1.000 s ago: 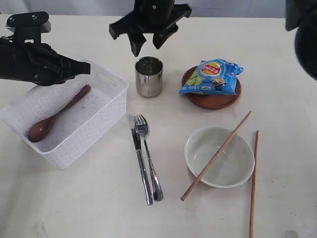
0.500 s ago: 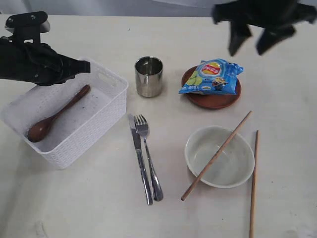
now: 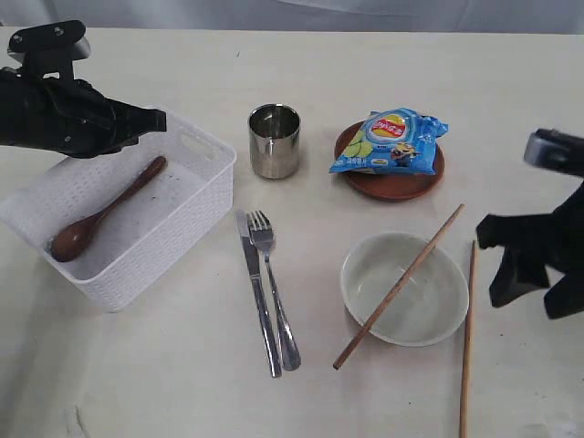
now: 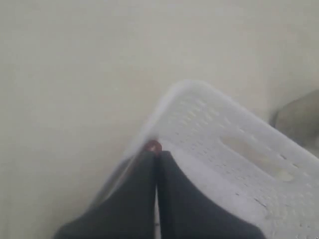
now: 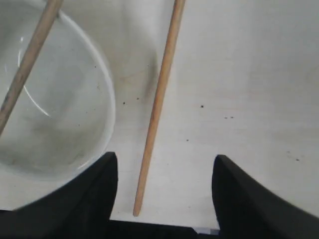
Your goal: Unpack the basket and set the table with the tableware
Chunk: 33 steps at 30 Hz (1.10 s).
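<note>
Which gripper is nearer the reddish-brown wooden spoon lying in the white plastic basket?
Left. The left gripper hangs above the basket rim near the spoon handle; the right gripper is across the table, over a wooden chopstick.

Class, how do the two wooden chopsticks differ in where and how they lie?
The slanted chopstick rests across the bowl, propped on its rim; the other chopstick lies flat on the table, beside the bowl. The slanted chopstick runs diagonally; the other chopstick runs almost vertically in the exterior view. Both are slim wooden sticks.
</note>
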Each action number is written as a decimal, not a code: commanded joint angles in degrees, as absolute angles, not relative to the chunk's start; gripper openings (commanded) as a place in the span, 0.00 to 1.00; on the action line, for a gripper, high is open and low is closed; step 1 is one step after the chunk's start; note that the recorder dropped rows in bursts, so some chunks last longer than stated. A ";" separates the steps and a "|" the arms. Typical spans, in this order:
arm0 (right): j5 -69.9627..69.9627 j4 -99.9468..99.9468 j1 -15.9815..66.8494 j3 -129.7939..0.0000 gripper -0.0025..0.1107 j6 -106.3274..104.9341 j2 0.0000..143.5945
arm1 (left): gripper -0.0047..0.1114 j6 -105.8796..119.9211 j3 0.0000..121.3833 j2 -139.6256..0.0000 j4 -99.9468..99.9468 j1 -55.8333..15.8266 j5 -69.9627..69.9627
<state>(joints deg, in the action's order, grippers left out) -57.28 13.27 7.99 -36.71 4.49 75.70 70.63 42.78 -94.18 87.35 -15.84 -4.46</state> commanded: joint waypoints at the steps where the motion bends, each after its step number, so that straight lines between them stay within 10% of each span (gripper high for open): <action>1: -48.89 14.95 11.74 -32.31 0.50 4.84 76.38 | 0.04 70.21 42.64 -93.87 87.38 -15.72 -6.03; 33: -47.02 16.53 12.30 -40.71 0.42 1.99 82.64 | 0.04 70.63 42.64 -93.87 87.38 -15.72 -4.65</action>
<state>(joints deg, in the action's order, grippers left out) -46.14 18.30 12.15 -39.37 3.03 82.60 70.40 42.78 -94.18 87.35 -15.84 -4.95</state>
